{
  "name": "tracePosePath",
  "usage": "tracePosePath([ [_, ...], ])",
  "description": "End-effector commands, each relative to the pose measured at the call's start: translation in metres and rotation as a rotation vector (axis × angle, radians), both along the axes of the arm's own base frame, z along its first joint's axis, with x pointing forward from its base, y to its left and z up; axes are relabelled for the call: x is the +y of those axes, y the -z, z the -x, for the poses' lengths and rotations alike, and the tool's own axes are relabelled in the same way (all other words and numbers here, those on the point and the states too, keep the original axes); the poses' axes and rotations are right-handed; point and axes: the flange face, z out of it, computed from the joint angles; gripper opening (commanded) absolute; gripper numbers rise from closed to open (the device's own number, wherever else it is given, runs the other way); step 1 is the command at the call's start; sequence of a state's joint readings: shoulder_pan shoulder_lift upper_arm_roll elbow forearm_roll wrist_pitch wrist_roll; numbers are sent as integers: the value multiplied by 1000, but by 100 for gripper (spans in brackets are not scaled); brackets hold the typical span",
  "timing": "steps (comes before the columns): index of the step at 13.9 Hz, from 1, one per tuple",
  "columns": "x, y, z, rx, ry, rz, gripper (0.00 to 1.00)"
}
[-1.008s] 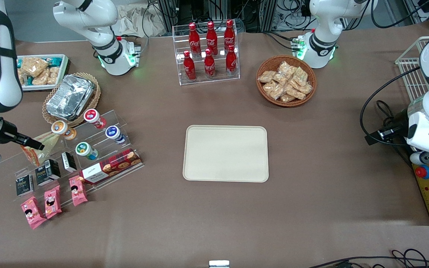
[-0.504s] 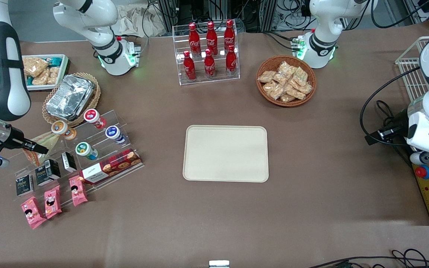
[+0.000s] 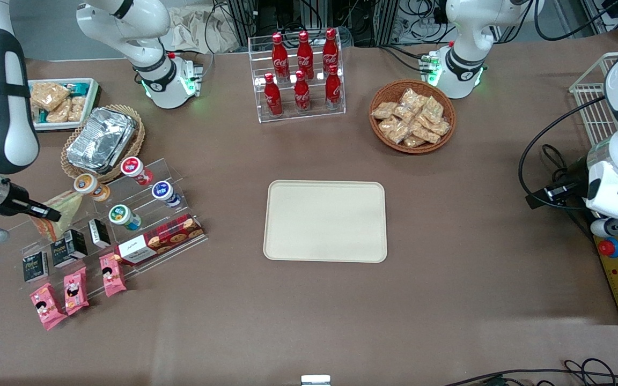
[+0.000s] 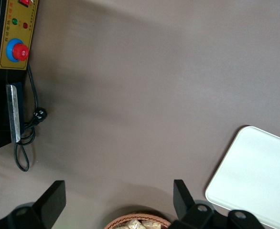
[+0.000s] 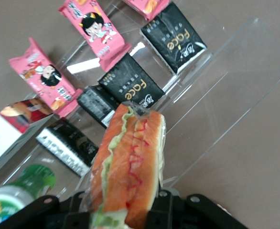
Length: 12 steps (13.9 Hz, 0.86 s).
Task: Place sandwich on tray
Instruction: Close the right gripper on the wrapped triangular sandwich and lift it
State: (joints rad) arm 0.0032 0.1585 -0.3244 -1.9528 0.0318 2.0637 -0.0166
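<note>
"Face" is read on the black packets of the clear stepped rack. Above the rack, the sandwich is clamped in the gripper, well apart from the tray; "Coca-Cola" is printed on the red bottles.

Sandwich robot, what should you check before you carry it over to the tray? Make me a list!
1. End effector shut on the sandwich: ok, the wedge sits between its fingers.
2. Sandwich clear of the acrylic shelf: cannot tell, it hangs just over the shelf's end.
3. Wrap intact: ok, none seen torn.
4. Tray bare and ready: ok.
5. Path to the tray: not ok if low; yogurt cups and cookie box stand in between.
</note>
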Motion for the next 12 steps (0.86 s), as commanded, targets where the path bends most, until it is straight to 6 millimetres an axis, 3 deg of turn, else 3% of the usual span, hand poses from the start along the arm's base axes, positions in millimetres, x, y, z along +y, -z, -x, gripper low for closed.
tracePosePath([
  [1,3,-59,-21,28,-52,11,34],
  [4,16,-104,-31,30,-195,-9,36],
  [5,31,-118,-35,32,-242,-10,36],
  [9,140,-168,-43,26,-394,-117,37],
  [12,240,-171,-41,32,-568,-119,37],
])
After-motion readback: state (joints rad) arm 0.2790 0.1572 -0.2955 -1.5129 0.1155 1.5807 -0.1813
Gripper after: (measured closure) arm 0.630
